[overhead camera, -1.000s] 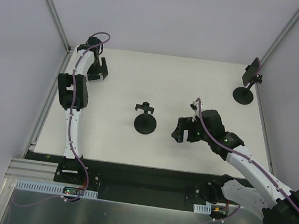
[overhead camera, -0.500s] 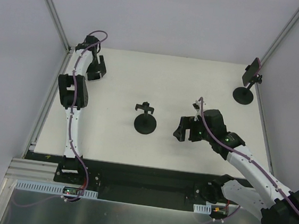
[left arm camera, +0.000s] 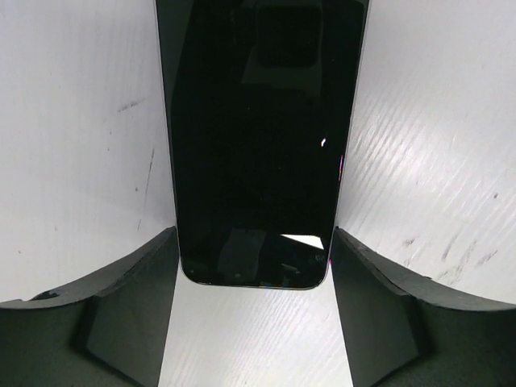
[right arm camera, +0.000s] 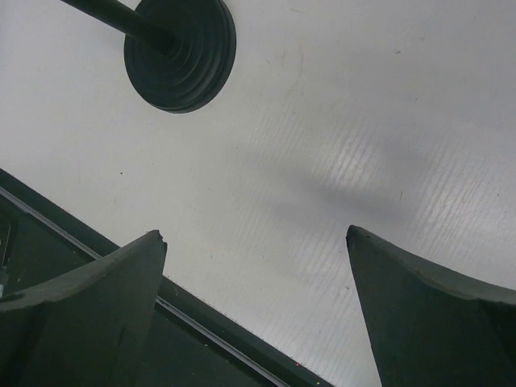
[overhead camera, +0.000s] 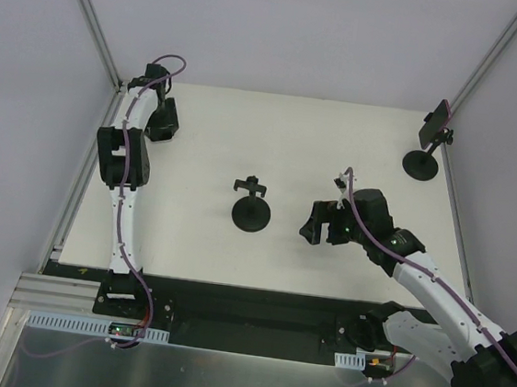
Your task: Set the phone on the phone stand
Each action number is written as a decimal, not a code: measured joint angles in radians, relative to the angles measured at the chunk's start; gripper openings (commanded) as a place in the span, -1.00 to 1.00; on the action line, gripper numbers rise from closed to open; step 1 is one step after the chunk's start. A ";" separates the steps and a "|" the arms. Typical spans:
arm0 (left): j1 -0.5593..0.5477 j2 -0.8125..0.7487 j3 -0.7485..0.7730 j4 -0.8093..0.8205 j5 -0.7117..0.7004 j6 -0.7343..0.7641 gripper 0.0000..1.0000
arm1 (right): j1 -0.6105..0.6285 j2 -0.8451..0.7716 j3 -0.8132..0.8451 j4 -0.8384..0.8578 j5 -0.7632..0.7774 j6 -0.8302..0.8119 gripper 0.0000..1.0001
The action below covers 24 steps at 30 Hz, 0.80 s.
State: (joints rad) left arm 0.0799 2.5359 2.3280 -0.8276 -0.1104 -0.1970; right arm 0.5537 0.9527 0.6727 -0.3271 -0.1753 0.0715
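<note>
Item: phone (left arm camera: 254, 137), one, flat and screen-up at the far-left corner of the counter (overhead camera: 338, 137). I judge it stiff, thin, fairly light, glass-slick and breakable, best taken by its long edges, never the face. Left tool (left arm camera: 254, 238): fingers flank the phone's near end at those edges; whether they press I cannot tell. Right tool (right arm camera: 254, 234): spread apart, empty, near the middle stand (overhead camera: 251, 207). Stands: two, the middle one bare, the far-right stand (overhead camera: 422, 162) carrying what looks like a second phone (overhead camera: 434, 125).
</note>
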 measured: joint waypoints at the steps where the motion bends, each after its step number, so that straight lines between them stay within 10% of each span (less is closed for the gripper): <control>1: 0.000 -0.019 -0.037 0.012 0.004 0.002 -0.46 | 0.000 -0.003 0.000 -0.001 -0.001 0.000 0.93; 9: -0.031 -0.301 -0.515 0.060 0.011 -0.019 -0.37 | -0.001 -0.029 0.000 -0.048 0.002 -0.021 0.93; 16: -0.151 -0.618 -0.986 0.094 0.013 -0.088 0.41 | -0.001 -0.115 -0.008 -0.064 0.000 -0.020 0.93; 24: -0.176 -0.684 -1.061 0.118 0.054 -0.097 0.98 | -0.001 -0.195 -0.050 -0.097 -0.009 -0.008 0.93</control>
State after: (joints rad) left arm -0.0963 1.8519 1.2671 -0.7097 -0.0563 -0.2935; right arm 0.5529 0.7574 0.6231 -0.4244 -0.1844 0.0631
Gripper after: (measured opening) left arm 0.930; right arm 0.963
